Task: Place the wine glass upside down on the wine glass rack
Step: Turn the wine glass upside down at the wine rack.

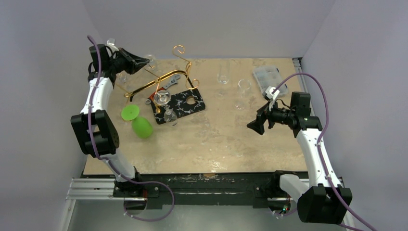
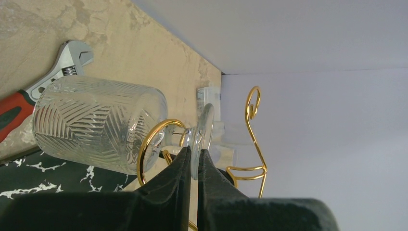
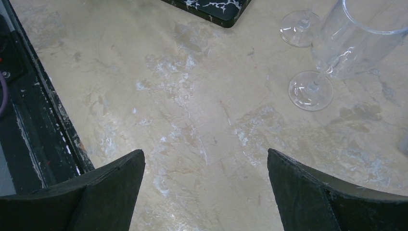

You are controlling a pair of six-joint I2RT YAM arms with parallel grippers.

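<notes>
My left gripper (image 2: 194,150) is shut on the round foot (image 2: 206,130) of a clear cut-pattern wine glass (image 2: 96,122). One gold scroll loop (image 2: 153,137) of the wine glass rack curves beside its stem, and another scroll (image 2: 252,103) rises behind. From above, the left gripper (image 1: 146,61) holds the wine glass (image 1: 152,60) at the back left, over the left end of the gold wine glass rack (image 1: 156,84). Over bare table at the right, my right gripper (image 1: 253,126) (image 3: 206,154) is open with nothing between its fingers.
One clear wine glass hangs upside down from the rack, over a black white-veined board (image 1: 190,102). A green glass (image 1: 138,122) hangs upside down from the rack. A wrench (image 1: 169,83) lies by the rack. Clear stemmed glasses (image 1: 223,72) (image 3: 312,90) and a plastic box (image 1: 269,79) stand at the back right.
</notes>
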